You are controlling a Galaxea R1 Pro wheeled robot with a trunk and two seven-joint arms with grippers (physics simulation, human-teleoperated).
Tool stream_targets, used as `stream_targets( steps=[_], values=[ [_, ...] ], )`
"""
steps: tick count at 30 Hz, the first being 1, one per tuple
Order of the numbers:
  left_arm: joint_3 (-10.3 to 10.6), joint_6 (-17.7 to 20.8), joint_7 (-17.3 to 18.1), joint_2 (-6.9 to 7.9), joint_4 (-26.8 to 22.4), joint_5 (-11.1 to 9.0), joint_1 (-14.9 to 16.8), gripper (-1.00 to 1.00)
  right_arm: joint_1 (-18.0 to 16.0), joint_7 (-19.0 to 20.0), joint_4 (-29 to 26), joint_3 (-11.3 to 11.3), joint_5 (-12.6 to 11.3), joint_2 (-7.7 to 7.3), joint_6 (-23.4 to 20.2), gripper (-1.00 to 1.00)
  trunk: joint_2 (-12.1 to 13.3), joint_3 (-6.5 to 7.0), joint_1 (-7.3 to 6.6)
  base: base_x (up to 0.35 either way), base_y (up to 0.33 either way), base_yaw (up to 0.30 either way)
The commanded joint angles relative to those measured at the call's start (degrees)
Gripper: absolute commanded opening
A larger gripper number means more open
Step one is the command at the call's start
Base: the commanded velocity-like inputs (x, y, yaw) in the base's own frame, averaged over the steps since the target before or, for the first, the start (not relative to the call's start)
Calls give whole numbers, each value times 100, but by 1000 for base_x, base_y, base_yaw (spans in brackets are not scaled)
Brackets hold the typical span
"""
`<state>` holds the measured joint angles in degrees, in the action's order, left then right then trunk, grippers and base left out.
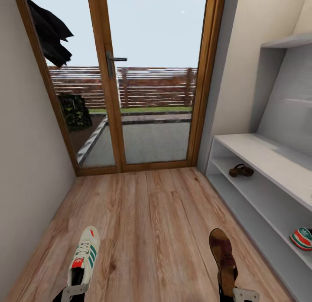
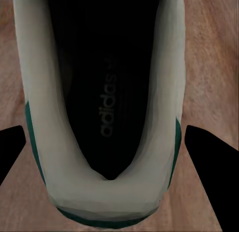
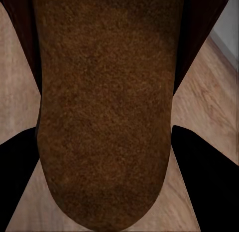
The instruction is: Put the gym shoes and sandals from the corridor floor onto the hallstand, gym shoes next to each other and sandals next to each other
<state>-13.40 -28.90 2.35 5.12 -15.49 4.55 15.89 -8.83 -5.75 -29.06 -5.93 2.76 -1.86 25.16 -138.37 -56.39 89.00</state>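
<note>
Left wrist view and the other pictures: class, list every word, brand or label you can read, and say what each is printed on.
"adidas": printed on the dark insole of the white gym shoe between the left gripper fingers.
Shoe on the rack shelf: a green mark on its heel patch, too small to read.
Sandals, door, walls: no text visible.

Head view, bottom edge: your left tool (image 1: 73,292) shows a pale grey, flat bracket-like plate on a black body. Your right tool (image 1: 242,294) has a matching light grey plate, its corners rounded, on black housing. In both wrist views, your fingers (image 2: 11,149) (image 3: 209,177) read as plain matte black wedges with no visible markings, screws or cables.
</note>
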Motion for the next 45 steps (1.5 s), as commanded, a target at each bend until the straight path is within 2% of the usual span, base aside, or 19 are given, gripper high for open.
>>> stream_targets(
  steps=[1, 32, 45],
  values=[
    [-49, -19, 23, -2, 2, 47, 3, -100, -5, -23, 5, -5, 32, 1, 15, -100, -2, -5, 2, 338, 82, -262],
    [-49, -19, 26, -2, 2, 49, 4, -100, -5, -23, 3, -5, 32, 1, 15, -100, -2, -5, 2, 297, 194, -263],
    [-49, -22, 28, -2, 2, 55, 3, -100, -5, -23, 0, -5, 32, 1, 15, -100, -2, -5, 2, 59, 274, -263]
  ],
)
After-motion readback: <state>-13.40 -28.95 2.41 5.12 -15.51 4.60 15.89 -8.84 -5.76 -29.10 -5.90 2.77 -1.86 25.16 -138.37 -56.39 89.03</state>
